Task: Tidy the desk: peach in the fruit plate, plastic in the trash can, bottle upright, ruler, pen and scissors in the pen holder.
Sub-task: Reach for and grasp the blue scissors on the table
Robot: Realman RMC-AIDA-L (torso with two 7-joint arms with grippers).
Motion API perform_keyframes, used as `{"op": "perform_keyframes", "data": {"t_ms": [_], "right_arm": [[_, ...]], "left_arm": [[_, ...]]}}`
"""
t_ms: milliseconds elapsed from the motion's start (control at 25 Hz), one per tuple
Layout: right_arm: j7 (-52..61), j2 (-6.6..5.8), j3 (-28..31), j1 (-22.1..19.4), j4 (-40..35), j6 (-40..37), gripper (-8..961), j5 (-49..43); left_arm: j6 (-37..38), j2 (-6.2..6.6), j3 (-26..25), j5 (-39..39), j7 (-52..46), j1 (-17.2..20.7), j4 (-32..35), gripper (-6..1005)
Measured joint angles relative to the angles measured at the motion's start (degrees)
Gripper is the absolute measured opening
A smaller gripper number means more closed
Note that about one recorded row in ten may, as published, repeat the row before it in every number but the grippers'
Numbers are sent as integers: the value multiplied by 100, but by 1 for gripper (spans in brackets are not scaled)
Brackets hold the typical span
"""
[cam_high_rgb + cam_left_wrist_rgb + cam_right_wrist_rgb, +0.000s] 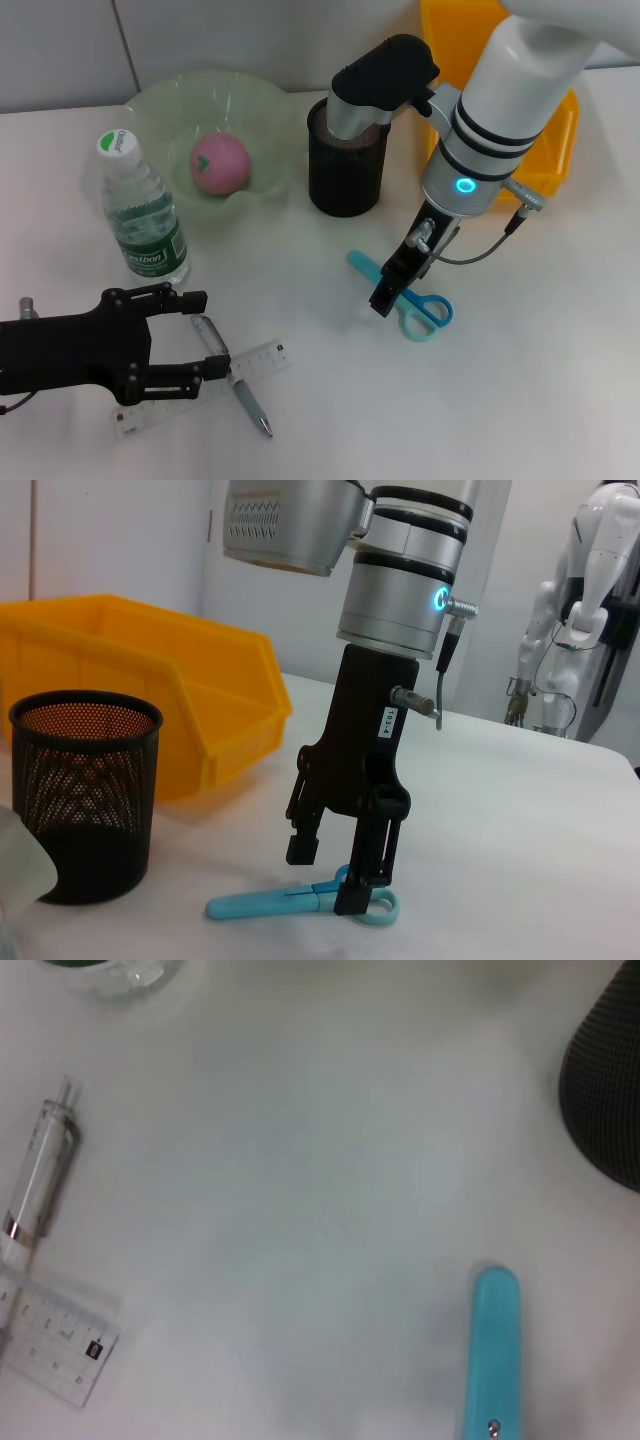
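Here, light-blue scissors (405, 296) lie flat, blades closed.

White table (520, 400) beneath a pale wall (120, 540); another white robot (590, 590) behind.

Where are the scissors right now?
In the head view, the scissors lie flat on the table right of centre, in front of the black pen holder, with the right gripper down over them near the handle loops.

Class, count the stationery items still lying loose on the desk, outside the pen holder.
3: scissors under the right claw; pen and ruler crossed by the left claw.
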Motion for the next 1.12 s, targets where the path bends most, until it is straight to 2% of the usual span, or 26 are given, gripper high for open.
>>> {"op": "perform_keyframes", "data": {"t_ms": [320, 560, 920, 1120], "right_arm": [[19, -2, -29, -34, 1, 7, 765, 73], [100, -2, -265, -41, 29, 85, 760, 76], [136, -2, -537, -53, 1, 88, 628, 215], [114, -2, -563, -63, 2, 88, 436, 230]], "left_arm": [[0, 0, 0, -2, 0, 0, 0, 828], [3, 0, 0, -26, -3, 0, 0, 829], [5, 0, 0, -43, -63, -3, 2, 828], [2, 0, -14, -45, -76, -24, 10, 829]]}}
